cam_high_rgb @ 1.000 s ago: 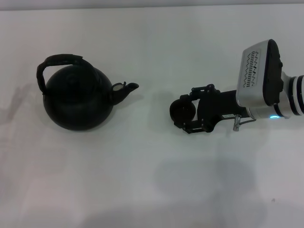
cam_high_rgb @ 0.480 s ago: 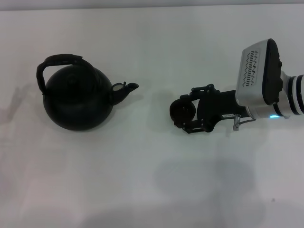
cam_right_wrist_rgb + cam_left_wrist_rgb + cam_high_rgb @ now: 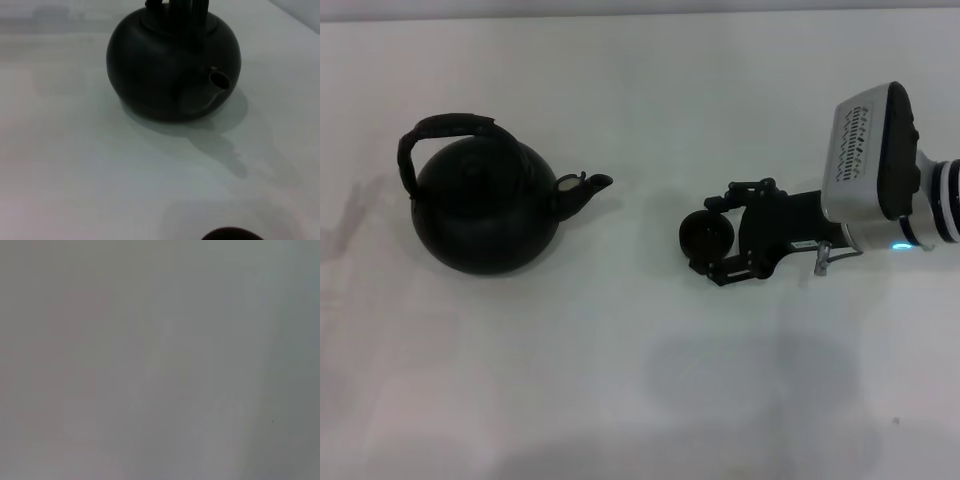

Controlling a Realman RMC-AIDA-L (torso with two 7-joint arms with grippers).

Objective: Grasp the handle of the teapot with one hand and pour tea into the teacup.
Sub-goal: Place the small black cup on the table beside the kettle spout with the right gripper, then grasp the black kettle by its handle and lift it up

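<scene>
White worktop [image 3: 640,120] all around, plain and pale. Over on the robot's left side, teapot [image 3: 485,205], round and black, sitting upright, spout [image 3: 582,190] pointing toward the middle. Handle [image 3: 438,132] arching over the top, nothing touching it. Well apart to the right, teacup [image 3: 706,234], small and dark, resting on the worktop between two black fingers [image 3: 740,188]. Right end effector [image 3: 722,232] reaching in from the right edge, low and level, fingers set wide on either side of the teacup, open; not gripping it. Silver wrist housing [image 3: 870,150] behind, small blue light glowing underneath.

From the right wrist camera: teapot [image 3: 172,65] filling the upper part, spout [image 3: 212,87] turned toward the lens, base of the handle [image 3: 177,12] just showing at the picture's edge, shadow cast on the worktop [image 3: 75,165]. Dark rim of the teacup [image 3: 231,234] peeking in at the near edge.

Left wrist camera: only a blank grey surface [image 3: 160,360]. Left end effector nowhere in sight, so no telling its state.
</scene>
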